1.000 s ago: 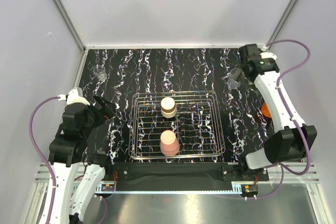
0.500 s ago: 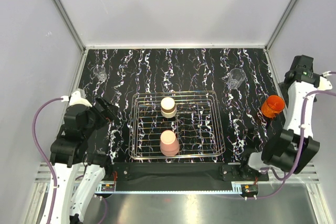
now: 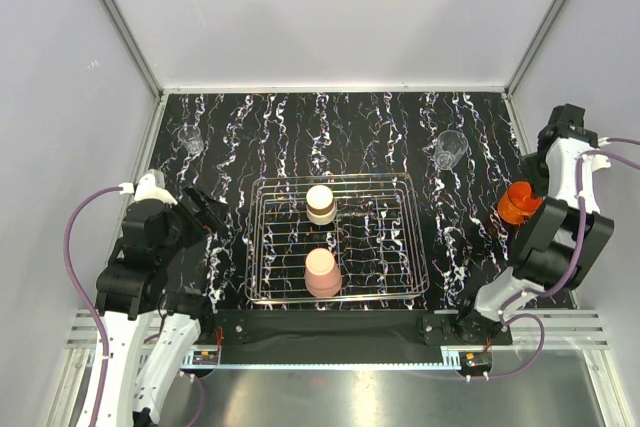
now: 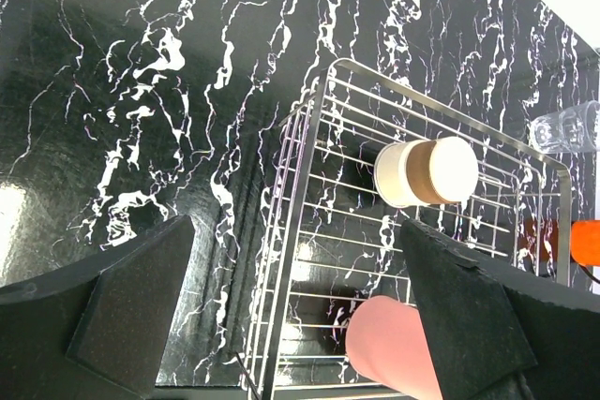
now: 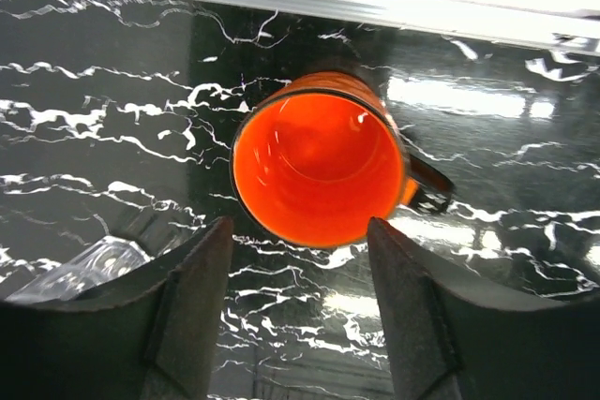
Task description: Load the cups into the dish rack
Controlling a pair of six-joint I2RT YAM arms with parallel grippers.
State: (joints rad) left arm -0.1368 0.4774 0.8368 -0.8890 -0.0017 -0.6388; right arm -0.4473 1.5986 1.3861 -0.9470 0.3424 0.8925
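The orange cup (image 5: 319,168) stands upright, right of the dish rack (image 3: 335,179), just beyond the right gripper (image 5: 298,231) and its wide jaws. The left gripper (image 4: 298,231), open wider and holding nothing, hangs left of the rack.

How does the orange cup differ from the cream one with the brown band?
The orange cup stands mouth up on the table, right of the rack; the cream cup sits bottom up inside the rack. The orange cup is just ahead of the open right gripper; no gripper is near the cream cup. Both are small, and neither lies on its side.
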